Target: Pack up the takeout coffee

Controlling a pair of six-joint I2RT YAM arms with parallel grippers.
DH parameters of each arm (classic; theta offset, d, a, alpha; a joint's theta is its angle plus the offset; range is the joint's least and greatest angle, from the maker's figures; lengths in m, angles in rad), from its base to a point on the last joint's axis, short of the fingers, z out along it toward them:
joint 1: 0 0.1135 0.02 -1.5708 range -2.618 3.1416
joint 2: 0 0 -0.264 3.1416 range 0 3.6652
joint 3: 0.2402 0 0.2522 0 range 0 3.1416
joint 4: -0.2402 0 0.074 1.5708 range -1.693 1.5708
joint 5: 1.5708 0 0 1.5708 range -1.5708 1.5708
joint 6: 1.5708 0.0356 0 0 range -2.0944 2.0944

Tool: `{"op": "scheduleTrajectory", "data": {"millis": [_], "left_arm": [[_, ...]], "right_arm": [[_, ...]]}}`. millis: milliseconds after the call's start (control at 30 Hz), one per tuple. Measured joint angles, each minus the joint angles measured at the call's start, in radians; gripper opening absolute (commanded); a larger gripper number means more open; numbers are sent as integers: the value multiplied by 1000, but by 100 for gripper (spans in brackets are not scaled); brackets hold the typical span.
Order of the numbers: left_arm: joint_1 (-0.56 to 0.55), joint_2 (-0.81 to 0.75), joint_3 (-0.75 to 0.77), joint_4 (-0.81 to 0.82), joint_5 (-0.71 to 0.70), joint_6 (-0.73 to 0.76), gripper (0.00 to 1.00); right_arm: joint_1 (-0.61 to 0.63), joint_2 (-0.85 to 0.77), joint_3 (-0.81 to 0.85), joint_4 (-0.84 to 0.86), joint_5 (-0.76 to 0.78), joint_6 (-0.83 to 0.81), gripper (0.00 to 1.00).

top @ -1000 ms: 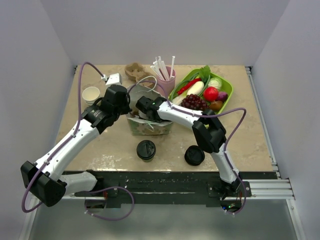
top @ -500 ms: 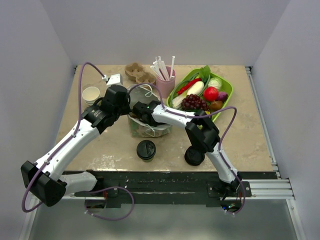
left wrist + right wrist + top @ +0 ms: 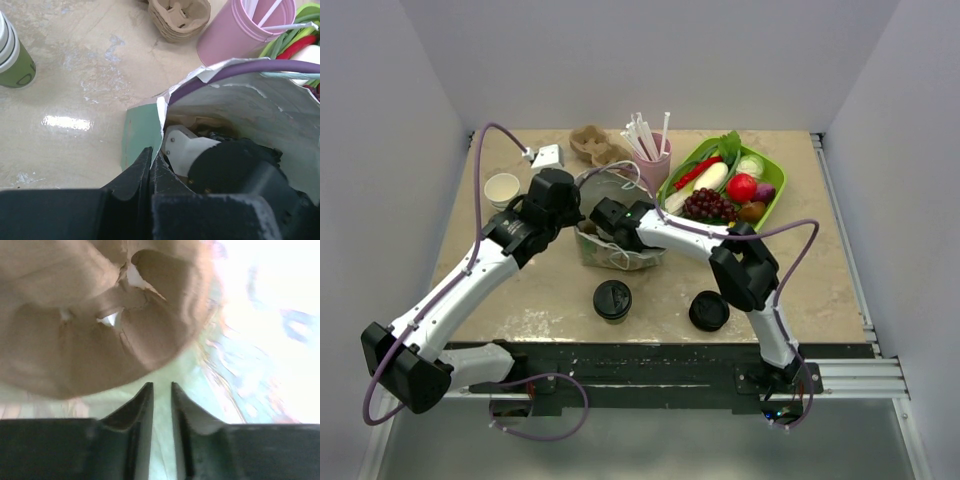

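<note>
Bag (image 3: pixel 612 258) rim is clamped by left pincer (image 3: pixel 151 161), presumably to keep the mouth open. Right pincer (image 3: pixel 161 391) is sunk inside, narrowly parted and empty, just over the carrier (image 3: pixel 85 335). Coffee (image 3: pixel 612 299) is seen on the near surface (image 3: pixel 800 280), unpacked.

— Where did the arms point?
— The left arm (image 3: pixel 460 285) reached toward one o'clock, the right forearm (image 3: pixel 672 230) toward ten.
— And the fingers?
— The left gripper (image 3: pixel 151 156) was pressed tight; the right gripper (image 3: pixel 161 388) stood slightly parted.
</note>
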State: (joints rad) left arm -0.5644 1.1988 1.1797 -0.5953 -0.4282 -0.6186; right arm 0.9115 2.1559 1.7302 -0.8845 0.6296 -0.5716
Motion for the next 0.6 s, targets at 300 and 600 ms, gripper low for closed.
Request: {"op": "scheduleTrajectory", "data": {"millis": [300, 600], "left_arm": [[0, 0, 0, 14, -50, -26, 0], [-8, 2, 0, 24, -44, -44, 0]], "right_arm": [[-3, -145, -51, 92, -77, -63, 52], [-10, -210, -103, 103, -151, -101, 58]]}}
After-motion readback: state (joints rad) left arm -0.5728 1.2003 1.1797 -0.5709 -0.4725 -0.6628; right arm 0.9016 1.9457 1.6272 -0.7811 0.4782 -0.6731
